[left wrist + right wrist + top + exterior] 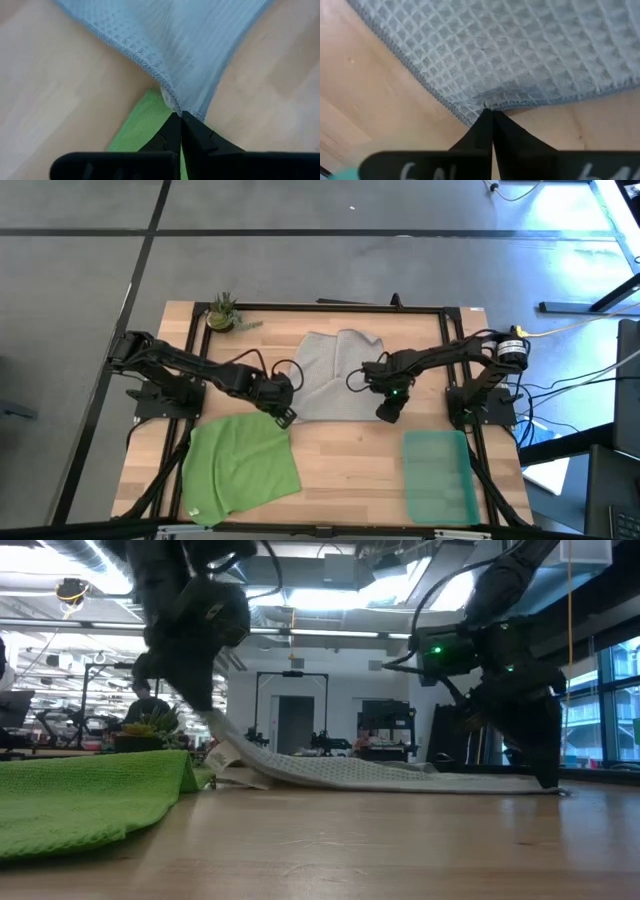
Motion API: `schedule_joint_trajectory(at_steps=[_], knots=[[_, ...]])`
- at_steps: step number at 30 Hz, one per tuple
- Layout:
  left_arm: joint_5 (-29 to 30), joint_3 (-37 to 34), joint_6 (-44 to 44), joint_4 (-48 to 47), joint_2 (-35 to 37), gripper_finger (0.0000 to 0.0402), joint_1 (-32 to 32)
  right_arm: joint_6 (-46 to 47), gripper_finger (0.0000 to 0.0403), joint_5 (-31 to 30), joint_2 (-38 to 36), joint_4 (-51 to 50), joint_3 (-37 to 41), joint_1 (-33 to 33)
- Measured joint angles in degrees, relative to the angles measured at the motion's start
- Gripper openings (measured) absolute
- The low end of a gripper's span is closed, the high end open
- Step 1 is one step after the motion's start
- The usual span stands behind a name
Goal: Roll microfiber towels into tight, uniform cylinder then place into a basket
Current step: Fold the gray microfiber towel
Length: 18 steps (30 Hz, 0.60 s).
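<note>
**Both near corners pinched**

Grey towel [335, 375] lies mid-tabletop toward the far edge. Left gripper [284, 416] and right gripper [388, 412] each clamp a near corner. We should lift evenly, keeping the edge taut and square.

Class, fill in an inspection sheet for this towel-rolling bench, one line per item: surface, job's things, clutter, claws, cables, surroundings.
Surface: wooden table, black frame around it.
Job's things: grey towel spread at centre, unrolled; green towel flat at front left, unrolled; teal basket at front right, holds no towel.
Clutter: small potted plant at the back left corner.
Claws: left claw shut on the grey towel's front left corner, lifting it; right claw shut on its front right corner.
Cables: black leads loop along both arms; more cables trail right of the table.
Surroundings: grey floor; workshop room with racks behind.
</note>
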State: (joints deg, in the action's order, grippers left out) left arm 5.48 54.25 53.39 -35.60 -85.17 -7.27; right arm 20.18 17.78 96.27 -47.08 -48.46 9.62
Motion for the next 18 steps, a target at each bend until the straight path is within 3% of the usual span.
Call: schedule_joint_trajectory(at_steps=[6,14,18], knots=[[4.29,7.13,-1.14,-5.41,0.00,0.0000,0.02,-4.32,0.0003,-7.52,-0.17,-7.59,-9.91,0.33],[11.69,22.45,-1.44,-24.49,0.00,0.0000,0.00,-8.85,0.0002,-13.90,-0.26,-19.30,-26.95,0.27],[15.55,30.35,-1.00,-32.36,0.00,0.0000,0.01,-9.82,0.0002,-21.27,-0.57,-27.01,-35.76,0.25]])
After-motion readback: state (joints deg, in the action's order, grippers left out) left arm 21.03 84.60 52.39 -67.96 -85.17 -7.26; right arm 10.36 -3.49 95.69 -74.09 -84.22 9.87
